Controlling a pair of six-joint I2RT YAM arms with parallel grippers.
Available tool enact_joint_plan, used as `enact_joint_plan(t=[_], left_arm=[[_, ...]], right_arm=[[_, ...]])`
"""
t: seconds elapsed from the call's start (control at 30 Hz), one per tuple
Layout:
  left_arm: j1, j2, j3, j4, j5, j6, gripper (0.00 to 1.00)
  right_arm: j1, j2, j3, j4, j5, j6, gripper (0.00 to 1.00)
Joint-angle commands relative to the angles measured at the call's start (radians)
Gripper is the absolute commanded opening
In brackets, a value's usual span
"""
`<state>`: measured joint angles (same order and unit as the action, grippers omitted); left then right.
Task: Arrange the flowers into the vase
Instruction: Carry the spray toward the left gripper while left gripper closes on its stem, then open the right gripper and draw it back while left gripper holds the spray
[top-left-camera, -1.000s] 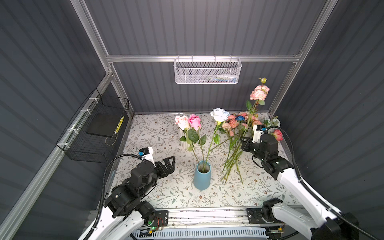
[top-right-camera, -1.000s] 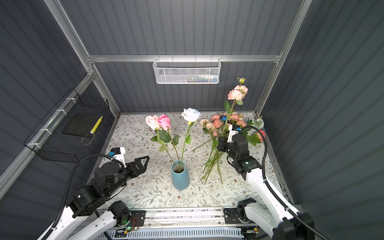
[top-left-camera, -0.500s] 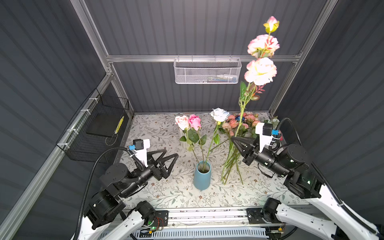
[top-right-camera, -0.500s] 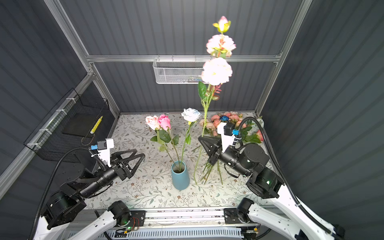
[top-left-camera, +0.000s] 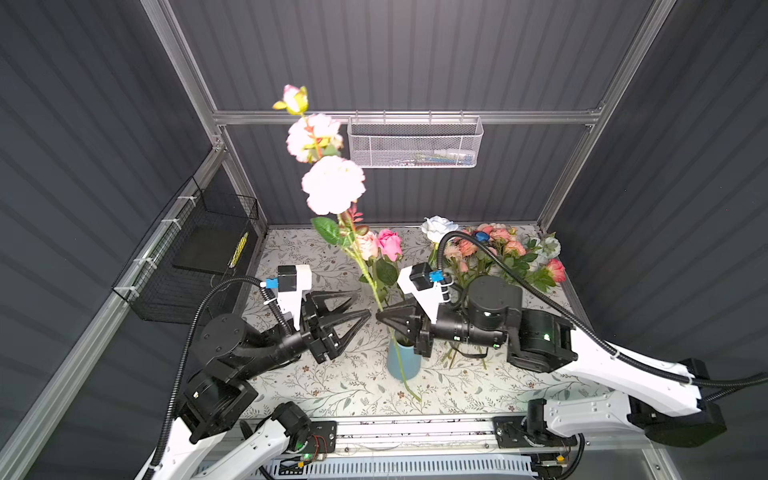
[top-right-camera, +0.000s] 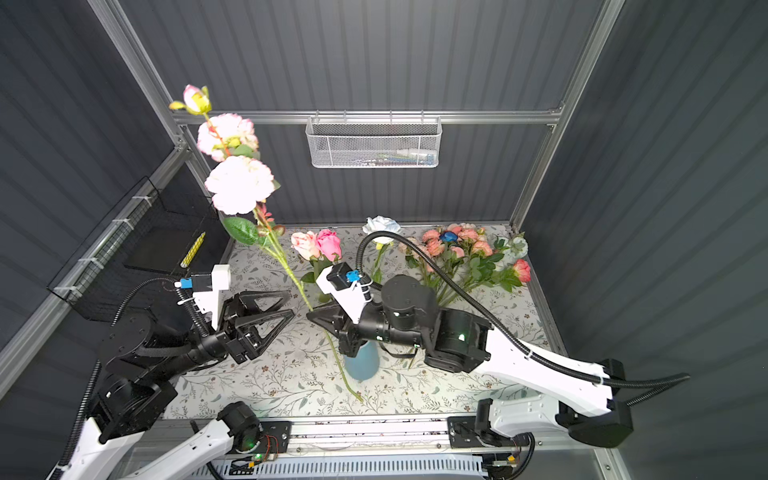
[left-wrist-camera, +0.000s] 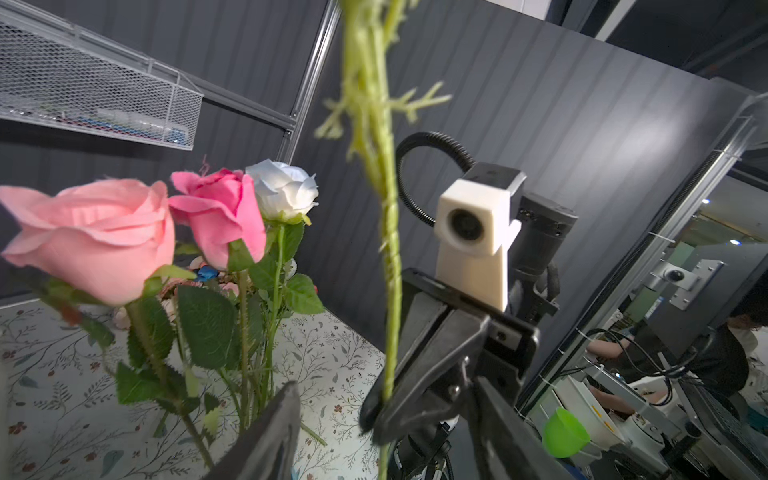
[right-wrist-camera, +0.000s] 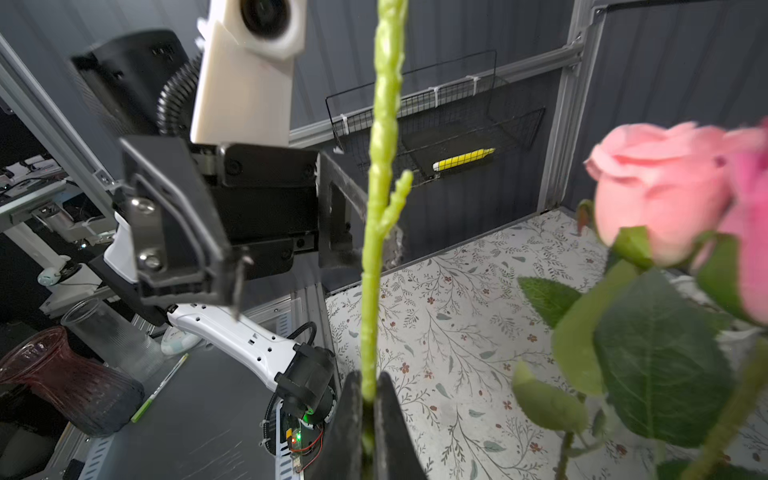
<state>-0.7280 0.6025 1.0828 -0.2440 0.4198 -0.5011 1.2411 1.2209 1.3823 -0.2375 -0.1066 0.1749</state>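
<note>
**Stem brought to vase**

Left fingers (top-left-camera: 362, 316) were held half-spread, empty, beside the peony stem (top-left-camera: 365, 270). It was pinched by right fingers (top-left-camera: 390, 316) above the blue vase (top-left-camera: 402, 368), tail outside. Closing the left fingers on the stem to take it over was judged next.

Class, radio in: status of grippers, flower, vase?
Right gripper shut on peony stem. Left gripper open beside it. Stem end outside vase; roses fill it.

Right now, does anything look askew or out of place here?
The tall peony spray, pinched in the right gripper, leans sharply to the left, its lower end dangling outside the blue vase. The vase stands upright; nothing looks spilled or damaged.
</note>
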Motion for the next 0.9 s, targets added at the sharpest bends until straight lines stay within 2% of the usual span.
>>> enact_joint_plan(t=[0.0, 0.17, 0.3, 0.4, 0.43, 0.53, 0.6, 0.73, 0.83, 0.87], left_arm=[[-0.004, 0.017, 0.032, 0.033, 0.060, 0.022, 0.51], [-0.004, 0.029, 0.040, 0.039, 0.059, 0.029, 0.36], [-0.004, 0.045, 0.051, 0.034, 0.056, 0.036, 0.18], [-0.005, 0.051, 0.063, 0.040, 0.053, 0.039, 0.00], [-0.005, 0.055, 0.069, 0.040, 0.048, 0.040, 0.00], [-0.005, 0.060, 0.094, 0.043, 0.014, 0.059, 0.00], [-0.004, 0.070, 0.119, 0.039, -0.018, 0.086, 0.00], [-0.003, 0.115, 0.188, 0.030, -0.080, 0.176, 0.00], [-0.004, 0.173, 0.236, 0.031, -0.082, 0.238, 0.00], [-0.005, 0.190, 0.248, 0.034, -0.114, 0.252, 0.00]], right_arm=[[0.007, 0.014, 0.046, -0.011, -0.035, -0.002, 0.00], [0.007, 0.047, 0.066, -0.030, -0.064, 0.007, 0.00], [0.007, 0.051, 0.066, -0.028, -0.077, 0.008, 0.00], [0.007, 0.043, 0.066, -0.036, -0.071, 0.003, 0.00], [0.008, 0.038, 0.065, -0.043, -0.059, 0.001, 0.03], [0.007, 0.006, 0.047, -0.053, -0.012, -0.011, 0.35], [0.007, -0.038, 0.023, -0.056, 0.041, -0.024, 0.47], [0.007, -0.175, -0.040, -0.058, 0.156, -0.046, 0.53], [0.007, -0.264, -0.078, -0.067, 0.236, -0.054, 0.54], [0.005, -0.289, -0.086, -0.071, 0.252, -0.055, 0.54]])
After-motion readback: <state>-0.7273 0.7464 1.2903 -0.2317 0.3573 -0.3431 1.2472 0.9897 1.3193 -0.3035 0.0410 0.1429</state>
